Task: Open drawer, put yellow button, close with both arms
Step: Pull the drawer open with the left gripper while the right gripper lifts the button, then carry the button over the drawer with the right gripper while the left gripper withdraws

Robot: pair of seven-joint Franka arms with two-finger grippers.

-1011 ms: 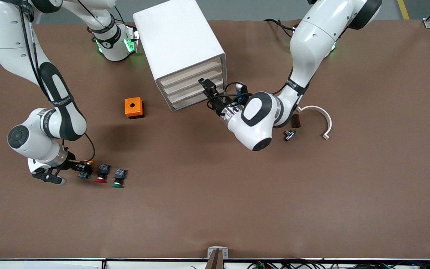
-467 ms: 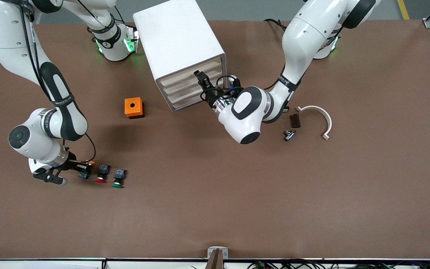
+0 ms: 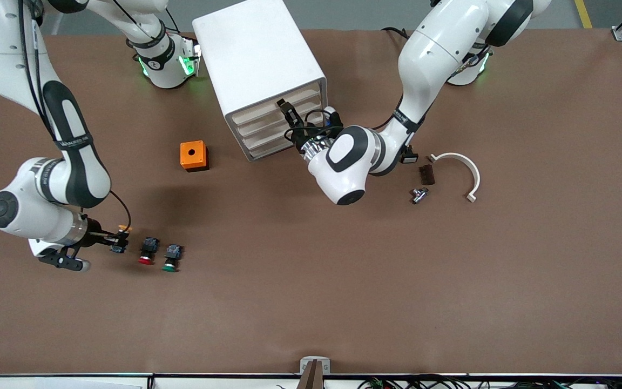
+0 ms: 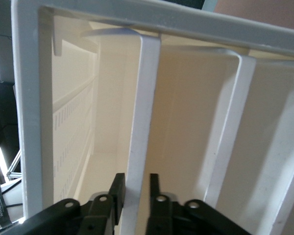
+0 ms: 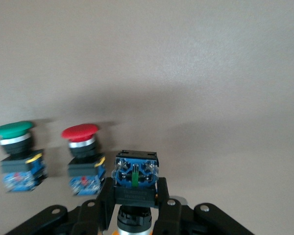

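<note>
The white cabinet (image 3: 257,59) stands near the robots' bases, its drawers all shut. My left gripper (image 3: 285,111) is at the front of the uppermost drawer (image 3: 268,109). In the left wrist view my left gripper (image 4: 136,188) is open, its fingers (image 4: 116,191) straddling the drawer's thin front wall (image 4: 146,112). My right gripper (image 3: 115,241) is shut on the yellow button (image 3: 121,240), just above the table beside the red button (image 3: 146,252). In the right wrist view my right gripper (image 5: 135,185) holds the yellow button (image 5: 135,169) by its black body, blue contact block outward.
The red button (image 5: 82,142) and a green button (image 3: 170,258) stand on the table near the right arm's end. An orange box (image 3: 194,155) sits beside the cabinet. A white curved piece (image 3: 459,167), a brown block (image 3: 426,174) and a small metal part (image 3: 418,194) lie toward the left arm's end.
My left gripper has moved level at the cabinet's front, by the uppermost drawer. My right gripper has lifted the yellow button a little, beside the red button.
</note>
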